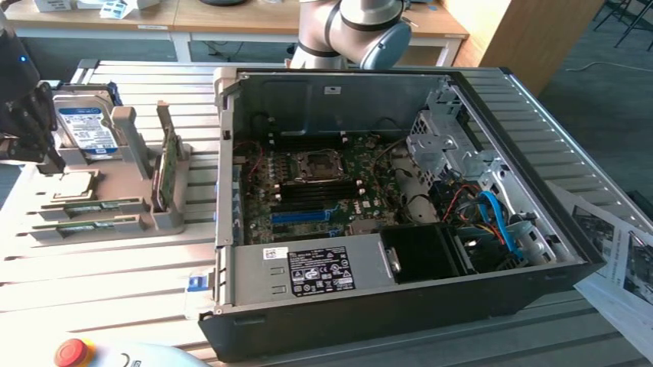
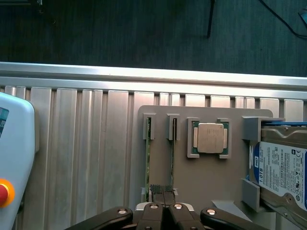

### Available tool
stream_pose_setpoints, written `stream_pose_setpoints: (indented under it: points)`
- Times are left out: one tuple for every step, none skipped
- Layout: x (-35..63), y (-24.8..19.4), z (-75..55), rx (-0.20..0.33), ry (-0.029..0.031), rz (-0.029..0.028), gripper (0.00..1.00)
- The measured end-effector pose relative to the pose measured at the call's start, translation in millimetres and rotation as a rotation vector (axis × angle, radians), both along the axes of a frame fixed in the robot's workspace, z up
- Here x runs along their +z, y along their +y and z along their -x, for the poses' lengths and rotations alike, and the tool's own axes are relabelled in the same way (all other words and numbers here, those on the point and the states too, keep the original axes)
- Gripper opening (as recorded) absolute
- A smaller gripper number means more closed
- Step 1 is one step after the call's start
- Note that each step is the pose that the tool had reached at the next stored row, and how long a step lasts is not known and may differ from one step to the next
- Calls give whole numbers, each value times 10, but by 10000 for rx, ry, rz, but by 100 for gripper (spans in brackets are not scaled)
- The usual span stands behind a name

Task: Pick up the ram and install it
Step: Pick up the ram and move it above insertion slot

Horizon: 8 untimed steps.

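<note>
Right in front of the gripper (image 2: 161, 190), the ram (image 2: 147, 153) is parked on edge in a narrow slot of the grey holder (image 2: 201, 177). A second stick (image 2: 172, 153) stands in the slot beside it. The fingers are pinched fully together with nothing between them. Their tips hover well above the holder, clear of both sticks. Further out on the second stick's side of the fingers there's a CPU (image 2: 210, 138) in its own pocket, then a hard drive (image 2: 283, 167).

Handling-wise, I'd guess the ram is featherlight and stiff, but not something to flex or squeeze hard, being a thin green board. The best hold looks like pinching its two flat faces along the exposed top edge, away from the holder's end posts.

The holder is matte grey and blocky, and the table (image 2: 86, 143) is ribbed aluminium. The fingertips (image 2: 156, 189) look like knurled black pads.
</note>
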<state>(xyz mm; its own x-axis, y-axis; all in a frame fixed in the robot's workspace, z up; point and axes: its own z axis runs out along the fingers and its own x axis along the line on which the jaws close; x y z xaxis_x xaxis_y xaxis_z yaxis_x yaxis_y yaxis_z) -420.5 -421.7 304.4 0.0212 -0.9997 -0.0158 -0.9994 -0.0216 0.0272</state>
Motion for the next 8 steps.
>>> stream_pose_setpoints:
  points:
    - [0, 0, 0, 0, 0, 0, 11]
    - [0, 0, 0, 0, 0, 0, 11]
    - [0, 0, 0, 0, 0, 0, 11]
    - [0, 0, 0, 0, 0, 0, 11]
    - [0, 0, 0, 0, 0, 0, 11]
    - [0, 0, 0, 0, 0, 0, 11]
    - [0, 0, 0, 0, 0, 0, 11]
    - [0, 0, 0, 0, 0, 0, 11]
